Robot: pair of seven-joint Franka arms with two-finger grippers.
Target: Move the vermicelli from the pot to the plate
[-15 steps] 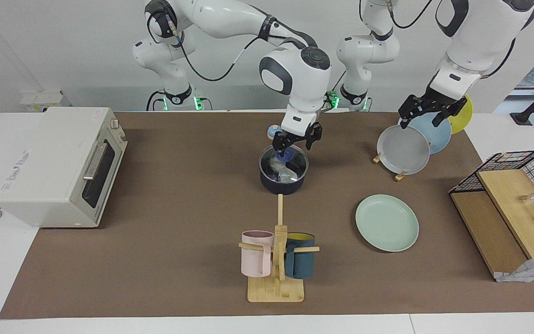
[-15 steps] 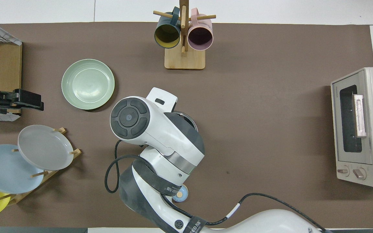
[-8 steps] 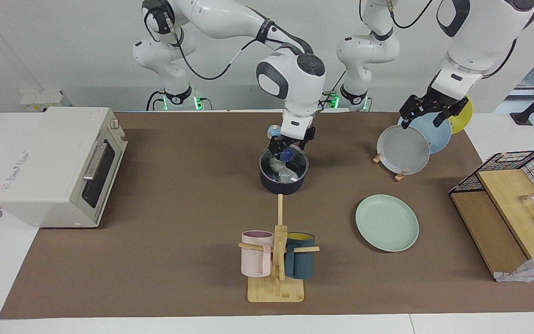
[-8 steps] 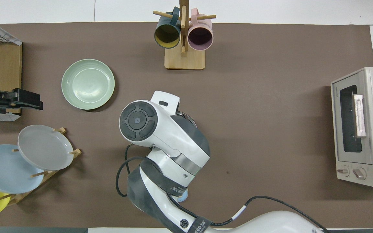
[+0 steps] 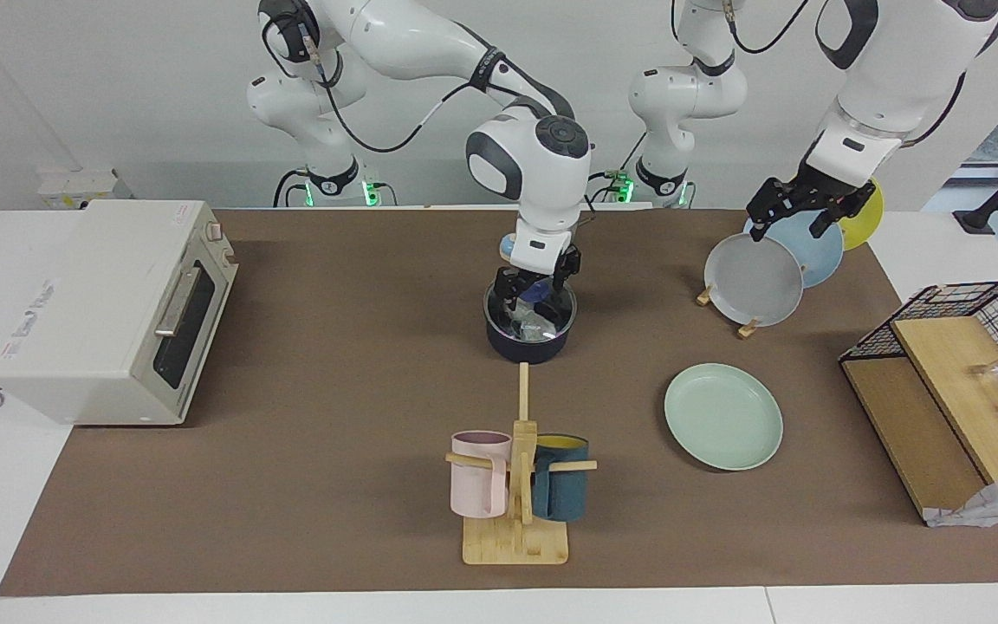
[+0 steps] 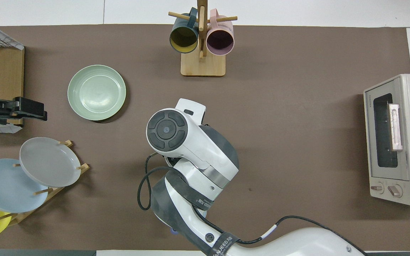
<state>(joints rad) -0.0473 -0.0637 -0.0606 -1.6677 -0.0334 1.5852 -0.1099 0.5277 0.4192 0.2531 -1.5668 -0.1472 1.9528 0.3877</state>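
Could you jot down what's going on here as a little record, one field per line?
pot: pot mid-table, nearer to the robots than the mug stand
vermicelli: vermicelli lies inside the pot
plate: plate bare, toward the left arm's end of the table
right gripper: right gripper open, tips at the pot's mouth, nothing held
left gripper: left gripper open, waiting over the plate rack

Right arm (image 6: 190,153) at the pot.
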